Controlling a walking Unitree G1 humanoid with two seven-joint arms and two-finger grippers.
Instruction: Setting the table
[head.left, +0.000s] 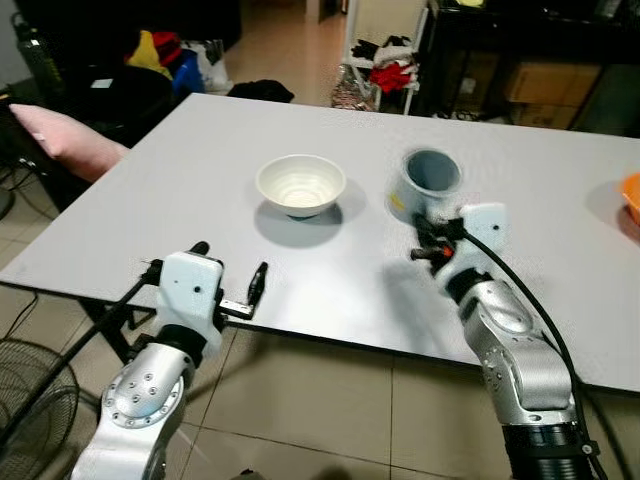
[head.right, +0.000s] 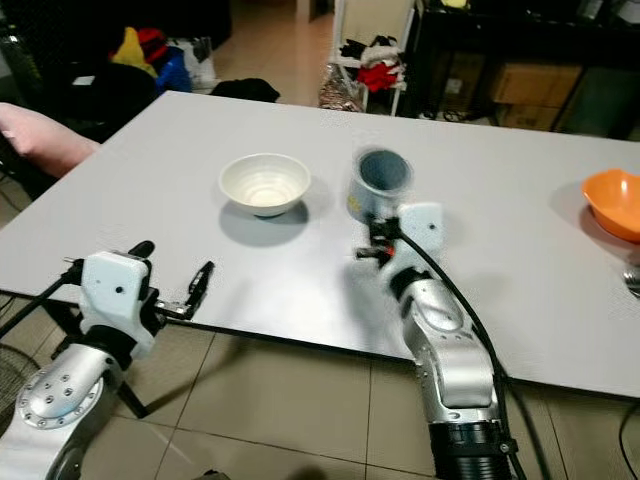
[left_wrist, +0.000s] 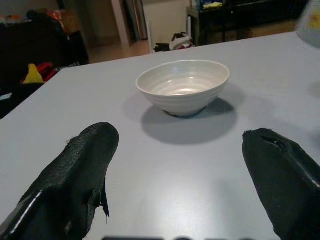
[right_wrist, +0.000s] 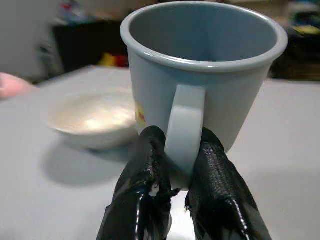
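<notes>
A blue-grey mug (head.left: 428, 182) is held upright above the white table (head.left: 330, 265), right of a white ribbed bowl (head.left: 300, 185). My right gripper (right_wrist: 181, 150) is shut on the mug's handle (right_wrist: 184, 131), its two black fingers pinching it from both sides. The mug (right_wrist: 200, 75) is empty, with a yellow mark on its side. My left gripper (head.left: 228, 282) hovers open at the table's near edge, left of and nearer than the bowl (left_wrist: 182, 86), nothing between its fingers (left_wrist: 80, 175).
An orange bowl (head.right: 615, 203) sits at the table's right edge, with a bit of cutlery near it. A pink cushion (head.left: 65, 140) lies off the table's left side. Boxes, clothes and a rack stand beyond the far edge. A fan (head.left: 30, 400) stands on the floor near left.
</notes>
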